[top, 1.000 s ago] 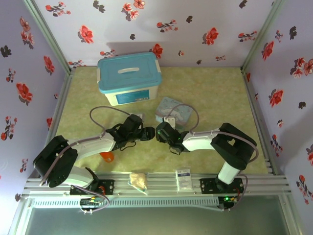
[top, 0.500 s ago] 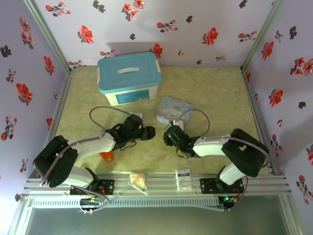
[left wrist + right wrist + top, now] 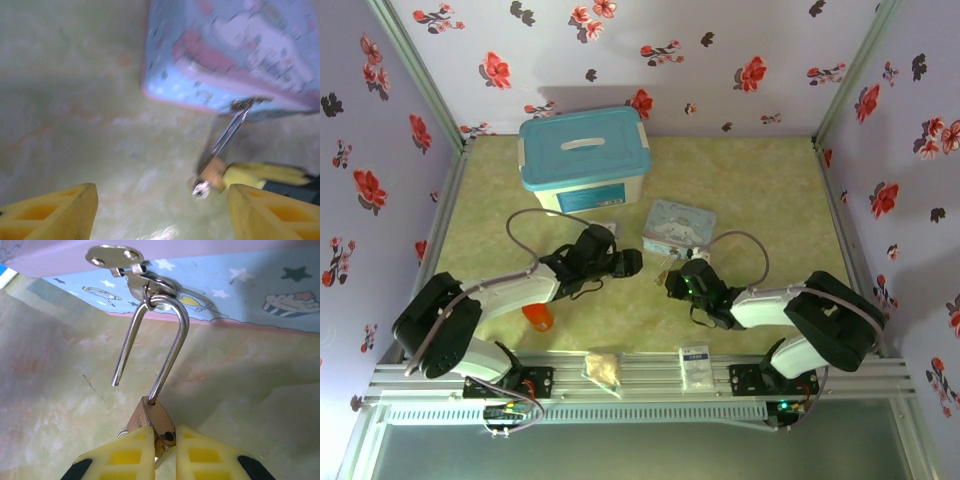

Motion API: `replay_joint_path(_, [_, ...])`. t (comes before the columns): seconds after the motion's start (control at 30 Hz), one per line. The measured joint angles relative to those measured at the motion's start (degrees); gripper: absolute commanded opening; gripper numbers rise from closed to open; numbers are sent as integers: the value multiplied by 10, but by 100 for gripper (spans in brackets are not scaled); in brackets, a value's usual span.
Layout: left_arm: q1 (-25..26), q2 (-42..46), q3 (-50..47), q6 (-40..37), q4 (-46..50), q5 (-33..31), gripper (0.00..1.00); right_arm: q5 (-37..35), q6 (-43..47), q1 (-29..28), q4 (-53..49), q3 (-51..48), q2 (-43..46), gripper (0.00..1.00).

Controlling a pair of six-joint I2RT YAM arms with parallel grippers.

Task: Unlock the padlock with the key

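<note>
Since one shackle leg (image 3: 126, 347) hangs free, you may judge the padlock (image 3: 148, 417) unlocked; your right gripper (image 3: 164, 436) pinches its body at bottom centre, while the left gripper (image 3: 160, 197) gapes empty. Little seems left.

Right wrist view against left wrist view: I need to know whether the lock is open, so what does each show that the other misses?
Right wrist: the shackle's free end clear of the padlock body. Left wrist: the left gripper, jaws wide apart, plus the tin's printed lid. Both: the right gripper shut on the padlock, its shackle hooked through the tin's clasp.
</note>
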State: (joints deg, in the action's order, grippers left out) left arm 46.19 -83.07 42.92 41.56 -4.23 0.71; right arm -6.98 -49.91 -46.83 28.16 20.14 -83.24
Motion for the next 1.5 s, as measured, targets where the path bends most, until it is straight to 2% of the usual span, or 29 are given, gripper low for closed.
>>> replay_joint_path(0.13, [-3,-33,68,-25,-1,0,72,11,-18,7,12,-21,16,10])
replay_joint_path(0.33, [-5,-129,158,-69,0,-19,73,26,-43,19,18,-41,37,10])
replay_joint_path(0.57, [-2,-225,228,-116,32,-63,70,56,-87,33,52,-49,25,9])
replay_joint_path(0.7, [4,-240,262,-137,58,-97,64,67,-108,38,79,-49,6,8])
replay_joint_path(0.9, [9,-244,268,-148,64,-109,57,75,-144,45,125,-49,-22,5])
replay_joint_path(1.1, [10,-244,268,-148,62,-113,57,70,-168,52,135,-57,-14,3])
replay_joint_path(1.33, [9,-244,263,-148,51,-120,57,43,-183,65,92,-62,34,2])
replay_joint_path(1.5, [10,-246,262,-148,47,-121,56,46,-208,78,118,-64,5,0])
